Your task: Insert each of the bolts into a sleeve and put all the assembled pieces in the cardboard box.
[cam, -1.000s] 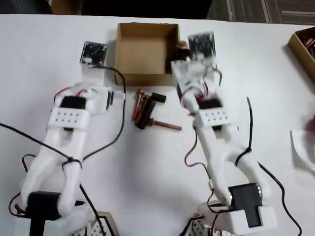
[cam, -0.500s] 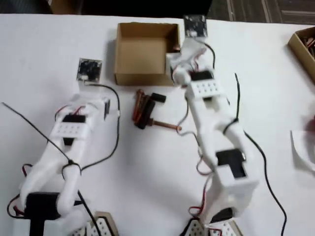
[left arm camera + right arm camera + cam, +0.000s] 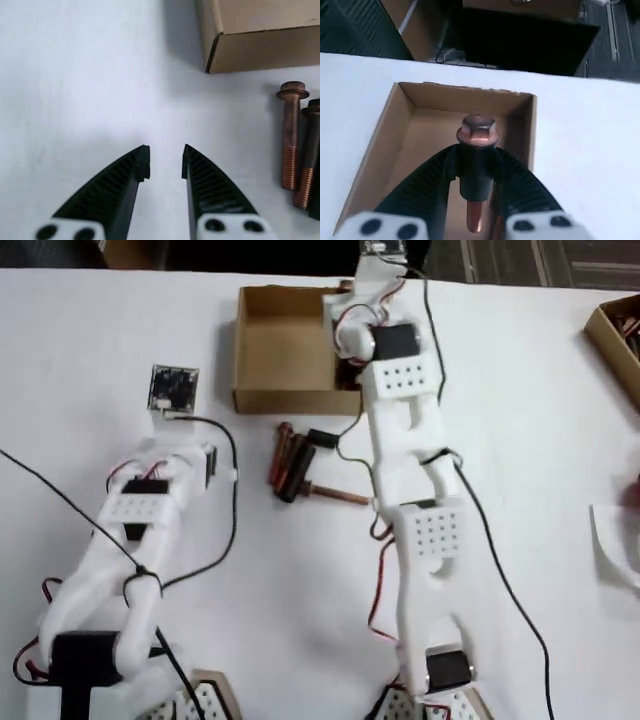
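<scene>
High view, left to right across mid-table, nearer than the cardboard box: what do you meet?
Left arm → pile of bolts and sleeves → right arm.

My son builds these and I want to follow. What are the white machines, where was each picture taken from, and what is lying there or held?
Those are two robot arms, the left arm and the right arm, seen from above in the overhead picture. The other two pictures come from cameras on their wrists, looking along the black grippers. On the white table lie loose copper bolts and black sleeves, near a cardboard box. The left gripper is open over bare table. The right gripper, above the box, is shut on a sleeved bolt.
</scene>
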